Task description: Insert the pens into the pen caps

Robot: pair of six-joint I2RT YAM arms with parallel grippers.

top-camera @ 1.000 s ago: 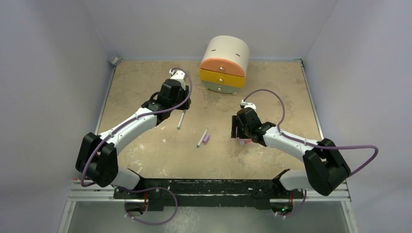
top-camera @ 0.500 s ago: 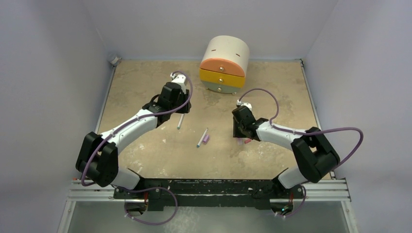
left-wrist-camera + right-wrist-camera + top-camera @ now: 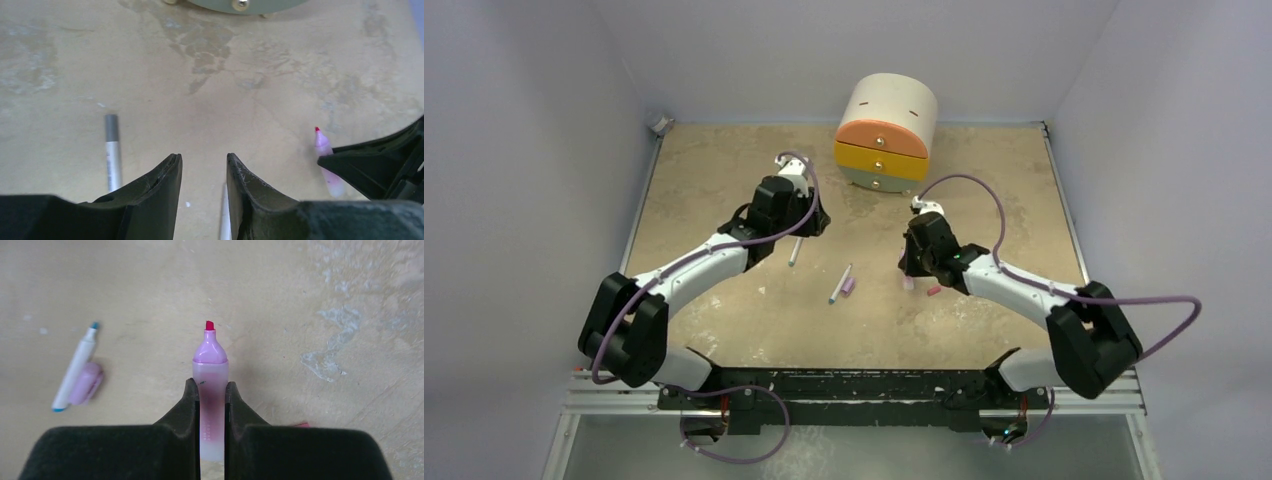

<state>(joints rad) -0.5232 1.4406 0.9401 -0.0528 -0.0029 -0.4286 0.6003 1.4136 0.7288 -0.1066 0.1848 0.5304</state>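
Right gripper (image 3: 210, 386) clamped tight on the pink pen (image 3: 210, 357), fingers pinching the barrel partway down, red tip pointing away from the wrist, pen lifted just off the table (image 3: 724, 180). Reddish-pink cap (image 3: 933, 291) lies on the table just beside that gripper, on the side toward the right arm's base, not touching the pen. Left gripper (image 3: 202, 161) partly open with a clear gap between the fingers, gripping nothing, hovering over the table near the drawer unit (image 3: 886, 130). Grey-tipped pen (image 3: 113, 160) lies flat just to its left, outside the fingers. A sliver of white barrel shows low in the gap, cannot tell which pen. Blue-tipped pen (image 3: 75, 370) lies mid-table between the two arms with the purple cap (image 3: 86, 384) right against its side, uncapped
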